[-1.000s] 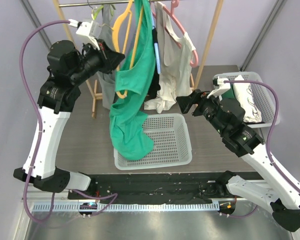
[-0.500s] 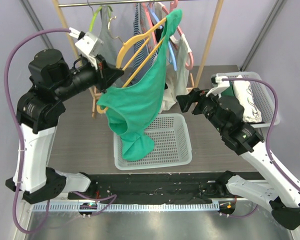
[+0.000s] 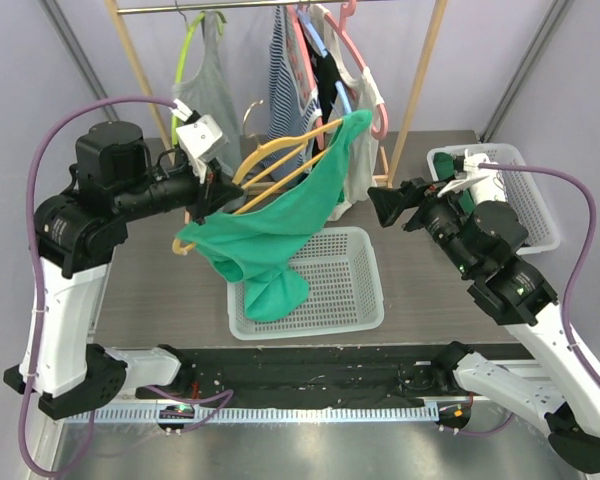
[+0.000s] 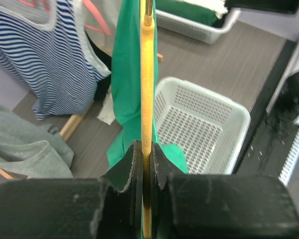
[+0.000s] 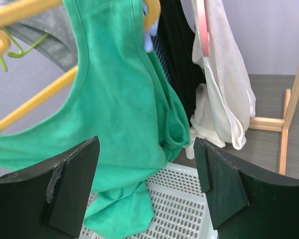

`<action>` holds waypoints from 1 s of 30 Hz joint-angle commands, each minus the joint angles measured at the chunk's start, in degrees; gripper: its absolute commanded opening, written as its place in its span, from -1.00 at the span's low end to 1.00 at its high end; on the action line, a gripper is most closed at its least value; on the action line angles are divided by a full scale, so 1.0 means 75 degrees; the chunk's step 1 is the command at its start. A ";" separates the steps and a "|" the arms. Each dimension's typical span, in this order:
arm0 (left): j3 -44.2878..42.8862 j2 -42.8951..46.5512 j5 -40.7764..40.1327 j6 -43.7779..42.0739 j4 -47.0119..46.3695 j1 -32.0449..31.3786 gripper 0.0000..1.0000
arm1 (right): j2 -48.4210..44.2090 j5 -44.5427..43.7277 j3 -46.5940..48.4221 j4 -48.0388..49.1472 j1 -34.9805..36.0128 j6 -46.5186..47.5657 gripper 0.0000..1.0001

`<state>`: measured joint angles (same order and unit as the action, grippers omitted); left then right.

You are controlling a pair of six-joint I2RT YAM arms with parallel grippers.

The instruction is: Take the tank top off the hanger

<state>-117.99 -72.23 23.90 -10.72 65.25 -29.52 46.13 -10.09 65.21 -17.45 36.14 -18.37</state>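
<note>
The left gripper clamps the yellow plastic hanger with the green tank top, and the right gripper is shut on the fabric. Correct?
No: the right gripper is open and grips nothing; the green tank top hangs ahead of it, as the right wrist view shows. The rest stands.

The yellow hanger (image 3: 280,160) is tilted, 1 end low at the left, the other raised at the right, its bar pinched in the left gripper (image 3: 212,190) jaws. The green tank top (image 3: 265,225) drapes from it, a strap around the raised end, its bottom sagging over the white basket (image 3: 365,290).
</note>
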 commanded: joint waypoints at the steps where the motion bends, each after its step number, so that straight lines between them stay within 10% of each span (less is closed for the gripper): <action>1: -0.0859 0.0209 0.0995 -0.0842 0.0555 -0.0025 -1.00 | -0.0010 0.0406 0.0457 0.0018 -0.0002 0.0246 0.71; 30: -0.0439 -0.0343 0.2005 -0.0574 0.0276 -0.0025 -1.00 | -0.0116 0.1052 -0.0398 0.0603 0.0009 -0.0234 0.39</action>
<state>-118.72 -75.59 36.99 -16.25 71.75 -29.56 44.03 -1.78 62.96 -17.12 36.16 -19.70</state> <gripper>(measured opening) 0.083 0.699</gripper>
